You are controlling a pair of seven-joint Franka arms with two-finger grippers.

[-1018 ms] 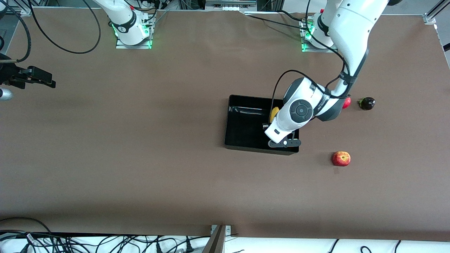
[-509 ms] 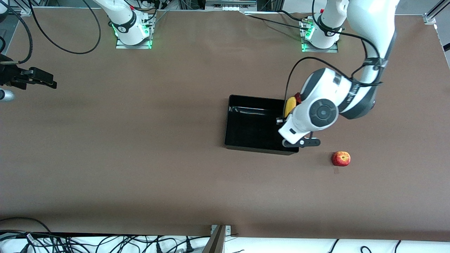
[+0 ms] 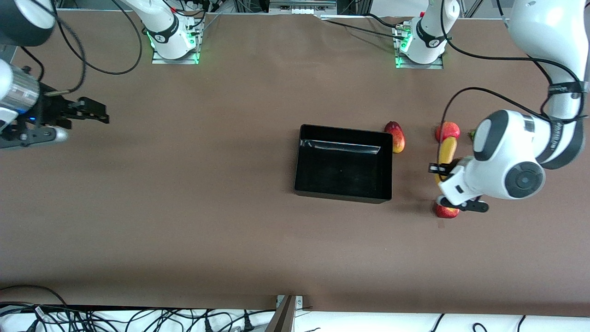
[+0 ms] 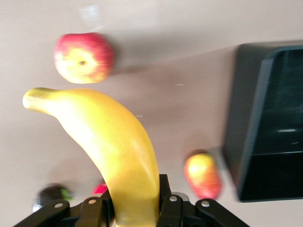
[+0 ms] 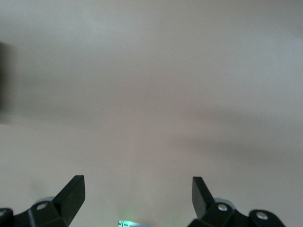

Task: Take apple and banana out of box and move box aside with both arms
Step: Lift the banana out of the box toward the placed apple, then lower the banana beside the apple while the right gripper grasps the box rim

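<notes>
My left gripper [image 3: 441, 168] is shut on the long yellow banana [image 3: 446, 152] and holds it in the air over the bare table between the apple and a round red pomegranate. In the left wrist view the fingers [image 4: 163, 189] clamp the banana [image 4: 113, 137]. The small red-yellow apple [image 3: 446, 212] lies on the table, partly hidden under that hand; it shows whole in the left wrist view [image 4: 83, 57]. The black box [image 3: 343, 197] stands mid-table with nothing in it, its wall also in the left wrist view [image 4: 251, 123]. My right gripper [image 3: 97, 115] is open and empty at the right arm's end of the table [image 5: 137, 182].
An oblong red-yellow mango [image 3: 396, 136] lies beside the box's corner toward the left arm's end [image 4: 203, 175]. The pomegranate [image 3: 448, 130] lies farther from the front camera than the apple. A dark object [image 4: 52, 194] lies beside the pomegranate.
My left gripper has carried the banana from over the box toward the left arm's end, to over the table near the apple. My right gripper has moved a little toward the table's middle.
</notes>
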